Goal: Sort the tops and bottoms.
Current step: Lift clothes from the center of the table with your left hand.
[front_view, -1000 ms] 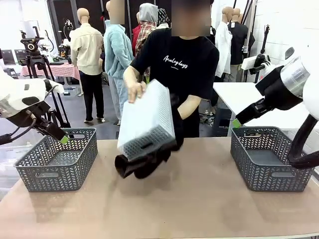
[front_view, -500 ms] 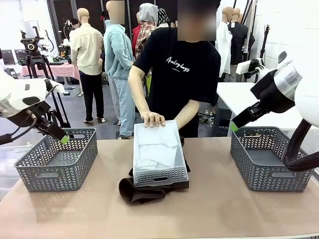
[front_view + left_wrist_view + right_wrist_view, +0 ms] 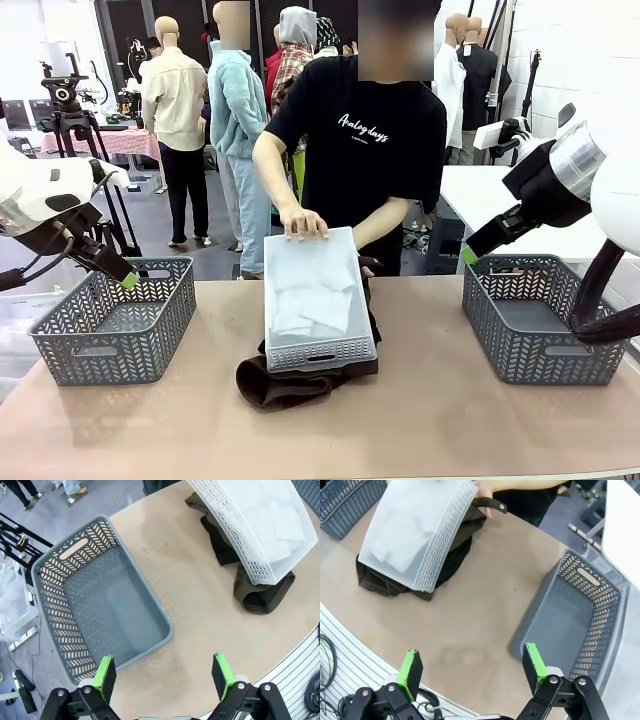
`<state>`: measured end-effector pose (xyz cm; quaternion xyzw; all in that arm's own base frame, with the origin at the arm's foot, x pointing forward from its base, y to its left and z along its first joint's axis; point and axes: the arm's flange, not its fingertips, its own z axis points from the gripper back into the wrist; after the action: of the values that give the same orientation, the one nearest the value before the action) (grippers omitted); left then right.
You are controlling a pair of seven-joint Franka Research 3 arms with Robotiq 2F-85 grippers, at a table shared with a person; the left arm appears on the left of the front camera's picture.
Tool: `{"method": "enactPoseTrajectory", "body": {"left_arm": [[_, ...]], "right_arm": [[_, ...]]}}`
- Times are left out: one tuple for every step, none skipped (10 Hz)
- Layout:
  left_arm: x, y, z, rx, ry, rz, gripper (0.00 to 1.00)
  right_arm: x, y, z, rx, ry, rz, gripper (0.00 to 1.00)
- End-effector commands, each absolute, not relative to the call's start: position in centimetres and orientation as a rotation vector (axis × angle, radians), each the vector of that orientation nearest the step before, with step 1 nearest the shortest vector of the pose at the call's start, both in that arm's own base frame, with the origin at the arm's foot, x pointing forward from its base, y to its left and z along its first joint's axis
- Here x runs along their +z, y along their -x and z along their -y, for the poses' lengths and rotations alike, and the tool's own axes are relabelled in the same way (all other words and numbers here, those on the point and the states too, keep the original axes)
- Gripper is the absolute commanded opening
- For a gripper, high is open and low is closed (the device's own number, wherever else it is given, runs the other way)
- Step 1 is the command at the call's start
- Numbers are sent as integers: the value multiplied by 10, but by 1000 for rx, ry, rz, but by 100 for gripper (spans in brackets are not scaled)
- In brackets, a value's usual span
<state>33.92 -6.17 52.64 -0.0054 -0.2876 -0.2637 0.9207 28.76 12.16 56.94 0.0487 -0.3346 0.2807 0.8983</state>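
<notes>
The left gripper [image 3: 128, 281] hangs over the near rim of the left grey basket [image 3: 150, 335], its fingers [image 3: 105, 672] spread wide with nothing between them. At the table's middle, 1 white slotted bin [image 3: 318, 345] lies upside down, long axis running from the robot's side towards the person, whose hand [image 3: 302, 222] rests on its far edge. Pale grey cloth [image 3: 300, 305] shows blurred through its base. Under it lies a crumpled heap: dark brown trousers [image 3: 272, 385] bulging out at the near left corner, black cloth [image 3: 372, 325] along the right side. The right gripper [image 3: 470, 252] hovers over the right grey basket [image 3: 540, 345], likewise spread wide and holding nothing.
</notes>
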Motion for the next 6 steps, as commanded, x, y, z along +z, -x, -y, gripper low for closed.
{"method": "enactPoseTrajectory", "body": {"left_arm": [[527, -337, 61, -547, 13, 585, 100], [527, -337, 61, -547, 13, 585, 100], [527, -337, 61, -547, 13, 585, 100], [527, -337, 61, -547, 13, 585, 100], [527, -337, 61, -547, 13, 585, 100], [527, -337, 61, -547, 13, 585, 100]], "right_arm": [[568, -291, -122, 585, -95, 697, 100], [568, -291, -122, 585, -95, 697, 100], [568, -291, -122, 585, -95, 697, 100], [568, -291, -122, 585, -95, 697, 100], [568, -291, -122, 585, -95, 697, 100], [568, -291, -122, 585, -95, 697, 100]]}}
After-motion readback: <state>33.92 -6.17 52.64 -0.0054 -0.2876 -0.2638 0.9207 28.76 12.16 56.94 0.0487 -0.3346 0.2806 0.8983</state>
